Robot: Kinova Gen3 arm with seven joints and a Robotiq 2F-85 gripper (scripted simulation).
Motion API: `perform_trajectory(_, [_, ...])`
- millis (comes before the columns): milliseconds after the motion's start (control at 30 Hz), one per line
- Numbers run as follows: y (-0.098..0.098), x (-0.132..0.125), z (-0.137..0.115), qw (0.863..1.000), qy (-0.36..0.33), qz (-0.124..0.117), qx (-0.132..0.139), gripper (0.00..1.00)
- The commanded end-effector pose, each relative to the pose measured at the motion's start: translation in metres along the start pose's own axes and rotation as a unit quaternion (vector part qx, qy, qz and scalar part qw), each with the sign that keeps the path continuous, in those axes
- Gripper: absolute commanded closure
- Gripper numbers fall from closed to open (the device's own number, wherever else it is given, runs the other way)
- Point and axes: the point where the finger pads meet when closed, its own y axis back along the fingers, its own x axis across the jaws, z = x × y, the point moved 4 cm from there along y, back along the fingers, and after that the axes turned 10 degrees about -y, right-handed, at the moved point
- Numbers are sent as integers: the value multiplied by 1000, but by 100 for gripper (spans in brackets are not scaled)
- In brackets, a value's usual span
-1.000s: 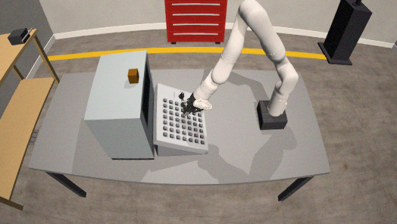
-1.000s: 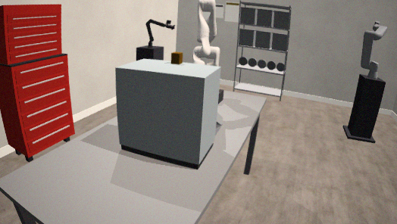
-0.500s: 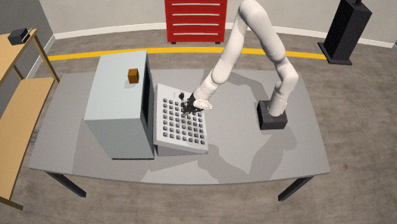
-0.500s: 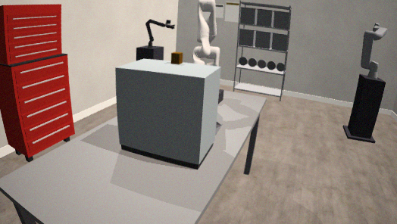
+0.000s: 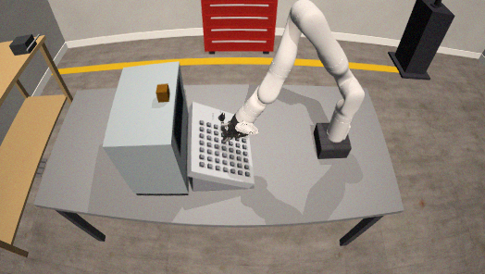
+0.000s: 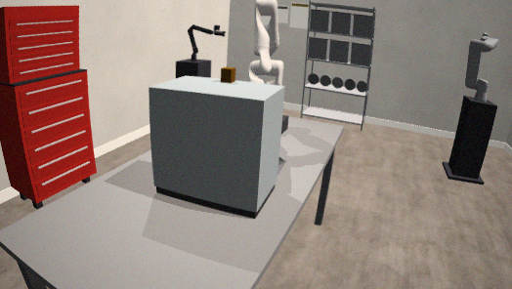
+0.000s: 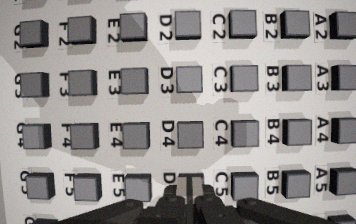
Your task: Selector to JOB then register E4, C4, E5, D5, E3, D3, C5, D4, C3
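The sloped grey keypad panel (image 5: pixel 198 110) lies on the table beside the grey machine box (image 5: pixel 143 123) (image 6: pixel 215 140). My gripper (image 5: pixel 227 131) (image 7: pixel 189 192) is shut and empty, its tips right over key D5 (image 7: pixel 190 175), whether touching I cannot tell. Around it in the wrist view are D4 (image 7: pixel 190 135), E4 (image 7: pixel 136 135), C4 (image 7: pixel 245 133), E5 (image 7: pixel 138 186), C5 (image 7: pixel 244 184), E3 (image 7: pixel 134 81), D3 (image 7: pixel 189 79) and C3 (image 7: pixel 244 78). No key is lit. I cannot make out the selector. In the exterior view the box hides the keypad.
A small brown cube (image 5: pixel 162 93) (image 6: pixel 228 74) sits on top of the machine box. The arm's base (image 5: pixel 331 145) stands at the table's right. A wooden bench (image 5: pixel 20 132) is to the left and a red drawer cabinet (image 5: pixel 239 9) behind.
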Motion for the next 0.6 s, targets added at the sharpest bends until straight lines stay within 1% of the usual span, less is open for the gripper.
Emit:
perform_trajectory(0, [-3,3,-1,1000,2,3,1,90])
perform_trajectory(567, [-8,2,-1,1000,2,2,1,90])
